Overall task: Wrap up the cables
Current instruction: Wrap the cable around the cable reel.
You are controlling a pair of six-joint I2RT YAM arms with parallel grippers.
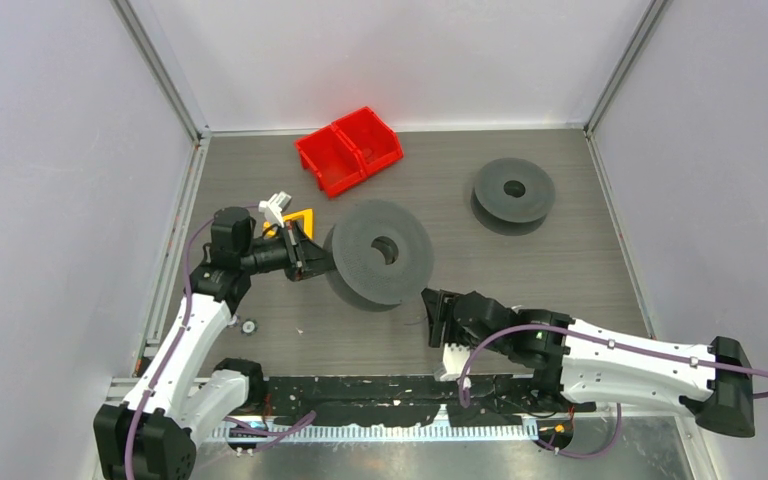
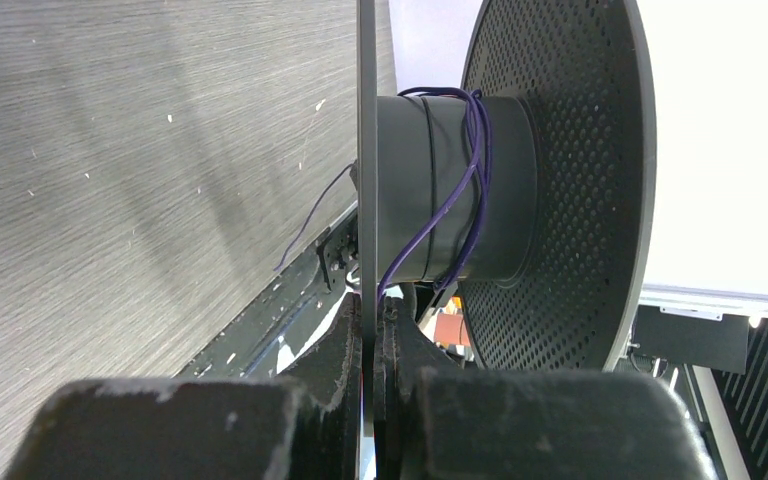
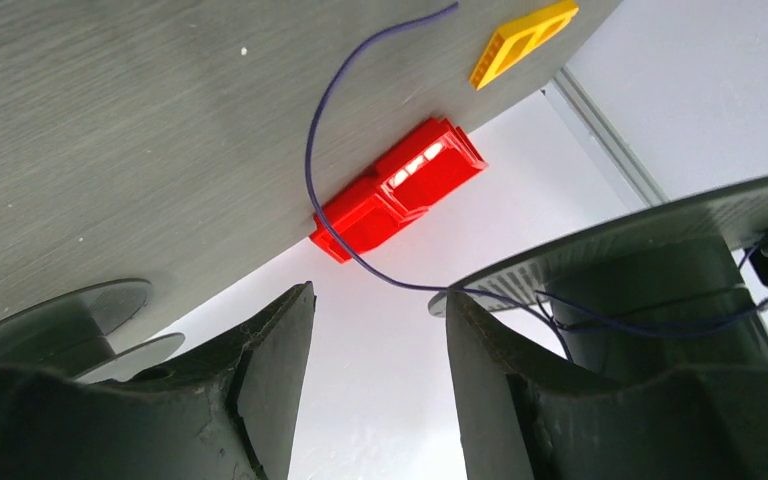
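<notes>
The cable (image 2: 482, 150) is a thin purple wire, looped a few times round the hub of the big dark grey spool (image 1: 380, 255). A loose length of cable (image 3: 308, 150) curves away over the table. My left gripper (image 2: 368, 320) is shut on the edge of the spool's near flange (image 2: 367, 150), holding the spool on its rim; from above, the left gripper (image 1: 305, 258) sits at the spool's left side. My right gripper (image 1: 430, 310) stands open just below and right of the spool, with nothing between its fingers (image 3: 285, 340); the wire passes beyond their tips.
A second dark spool (image 1: 513, 195) lies flat at the back right. A red double bin (image 1: 348, 150) stands at the back centre, with a yellow triangular piece (image 1: 298, 220) beside the left wrist. A small round item (image 1: 248, 325) lies near the left arm.
</notes>
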